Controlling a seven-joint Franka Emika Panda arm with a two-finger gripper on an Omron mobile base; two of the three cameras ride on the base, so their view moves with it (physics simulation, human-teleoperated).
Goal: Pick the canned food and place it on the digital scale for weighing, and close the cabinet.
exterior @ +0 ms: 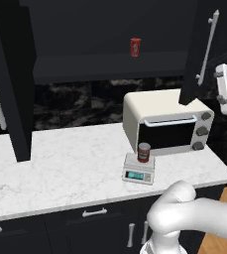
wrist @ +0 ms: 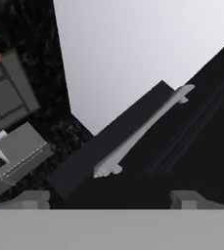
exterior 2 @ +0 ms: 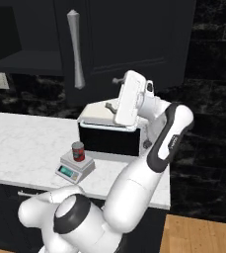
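canned food point(exterior: 143, 152) on digital scale point(exterior: 138, 171), toaster oven point(exterior: 167, 121) behind, cabinet point(exterior: 105, 34) above

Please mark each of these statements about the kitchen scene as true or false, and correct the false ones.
1. The canned food stands upright on the digital scale. True.
2. Both cabinet doors are fully shut. False: the right cabinet door stands open, and the shelf behind is exposed.
3. A slim red can stands on the cabinet shelf. True.
4. The digital scale sits on top of the toaster oven. False: it sits on the white marble counter, in front of the oven.
5. The gripper is clamped on the door's silver handle. False: the fingers stand apart, and the handle lies ahead of them, ungrasped.
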